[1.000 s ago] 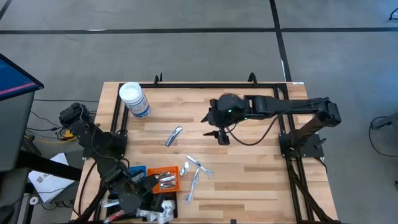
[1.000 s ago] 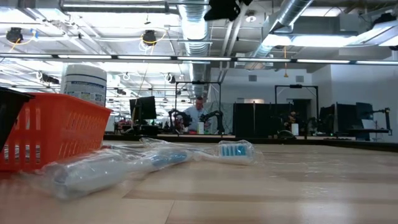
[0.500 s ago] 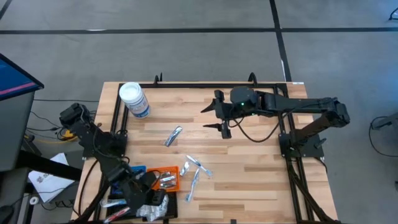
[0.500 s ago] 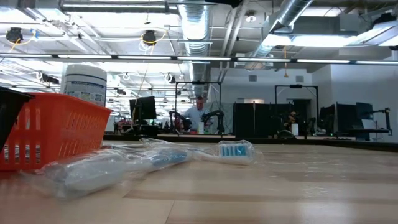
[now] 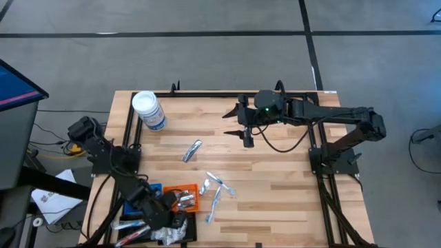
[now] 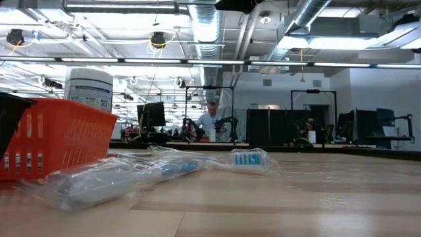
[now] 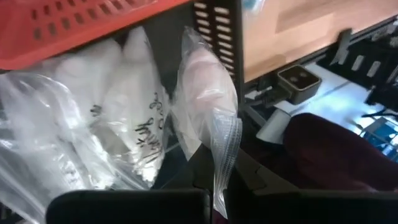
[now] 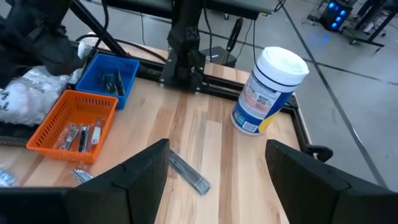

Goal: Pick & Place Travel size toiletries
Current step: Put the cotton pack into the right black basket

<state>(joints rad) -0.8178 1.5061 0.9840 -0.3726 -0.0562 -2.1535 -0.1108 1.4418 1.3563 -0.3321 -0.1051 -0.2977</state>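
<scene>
Several toiletries lie near the table's near edge: clear-wrapped toothbrush packets [image 5: 217,191] [image 6: 164,171] and a silvery stick [image 5: 192,150] [image 8: 189,175] farther in. My left gripper [image 5: 169,224] [image 7: 214,193] is at the near-left corner, beside the black tray [image 7: 217,37], shut on a white packet [image 7: 208,112]. More white packets [image 7: 93,124] fill that tray. Silvery items lie in the orange tray [image 5: 180,198] [image 8: 71,121]. My right gripper [image 5: 246,127] [image 8: 227,186] hangs open and holds nothing, high over the table's far middle. My left gripper pinches the white packet by the sealed edge of its clear wrapper [image 7: 222,165] between the two fingers. The packet stands out past the fingers in front of the black tray's grid wall, clear of the table.
A large white-lidded jar [image 5: 148,110] [image 8: 267,93] stands at the far-left corner. The blue tray [image 5: 148,189] [image 8: 112,74] sits left of the orange one. Black frame rails run along the table's far and side edges. Bare wood spreads across the middle and right.
My right gripper has risen and drawn back toward the table's far-right side, turning as it went, and stays open. My left arm has lowered slightly by the black tray.
</scene>
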